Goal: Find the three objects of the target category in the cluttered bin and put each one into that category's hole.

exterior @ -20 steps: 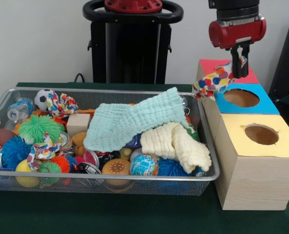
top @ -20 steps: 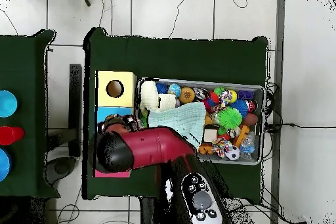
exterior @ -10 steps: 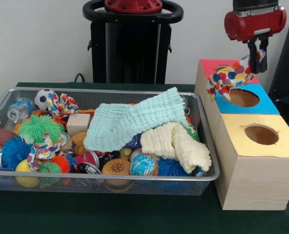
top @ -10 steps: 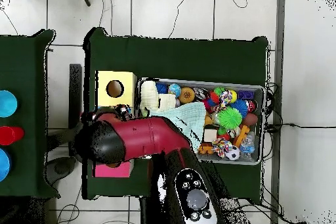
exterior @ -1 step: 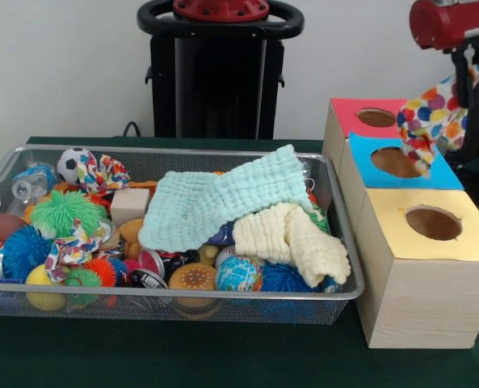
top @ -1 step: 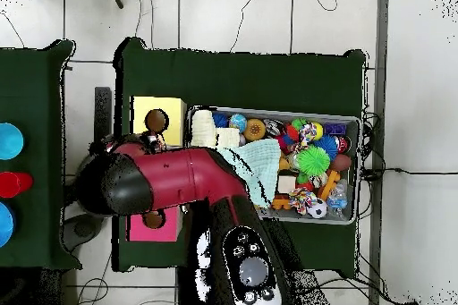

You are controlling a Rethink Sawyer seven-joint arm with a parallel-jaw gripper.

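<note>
My gripper (exterior @ -1 step: 468, 74) is at the upper right of the front view, shut on a polka-dot cloth (exterior @ -1 step: 430, 120). The cloth hangs above the right side of the blue box (exterior @ -1 step: 364, 155), its lower tip near that box's hole (exterior @ -1 step: 394, 162). The pink box (exterior @ -1 step: 346, 111) stands behind it and the yellow box (exterior @ -1 step: 401, 230) in front, each with a round hole. Two more polka-dot cloths (exterior @ -1 step: 102, 172) (exterior @ -1 step: 69, 246) lie at the left of the wire bin (exterior @ -1 step: 166, 301). In the overhead view my arm (top @ -1 step: 170, 185) covers the blue box and the gripper.
A mint cloth (exterior @ -1 step: 223, 198) and a cream cloth (exterior @ -1 step: 287, 238) are draped over the bin's balls and spiky toys, beside a wooden block (exterior @ -1 step: 129, 204). In the overhead view a second green table (top @ -1 step: 36, 230) at the left carries blue and red round objects.
My gripper has carried the polka-dot cloth rightward in the front view and a little higher, from over the pink box's front edge to beyond the blue box's hole.
</note>
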